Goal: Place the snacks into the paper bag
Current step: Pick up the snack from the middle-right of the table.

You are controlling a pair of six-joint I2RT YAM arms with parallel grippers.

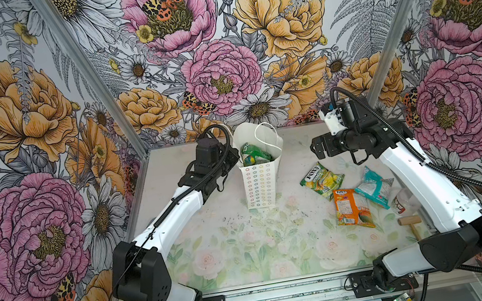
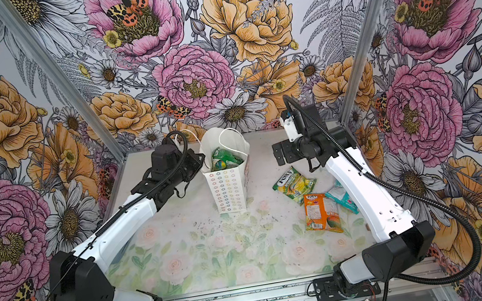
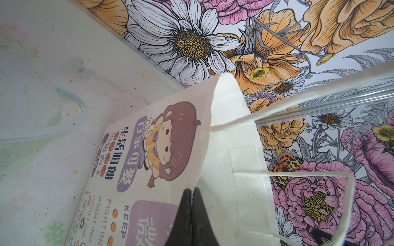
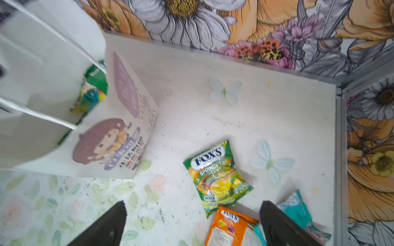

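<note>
The white paper bag point(image 1: 259, 184) stands upright at the back middle of the table, with green snacks point(image 1: 253, 154) showing inside its open top. My left gripper point(image 3: 192, 189) is shut on the bag's rim on its left side, the paper pinched between the black fingers. Three snacks lie on the table to the bag's right: a yellow-green packet point(image 1: 321, 180), an orange one point(image 1: 352, 209) and a teal one point(image 1: 373, 187). My right gripper point(image 1: 317, 147) hangs open above the table between the bag and these packets, holding nothing. The wrist view shows its fingertips point(image 4: 121, 209) wide apart over the orange packet point(image 4: 232, 230).
A small wooden mallet point(image 1: 409, 221) lies by the right arm's base, and a clear plastic item point(image 1: 403, 201) sits just behind it. Floral walls close in the table on three sides. The right arm's forearm hangs over the teal packet's right end.
</note>
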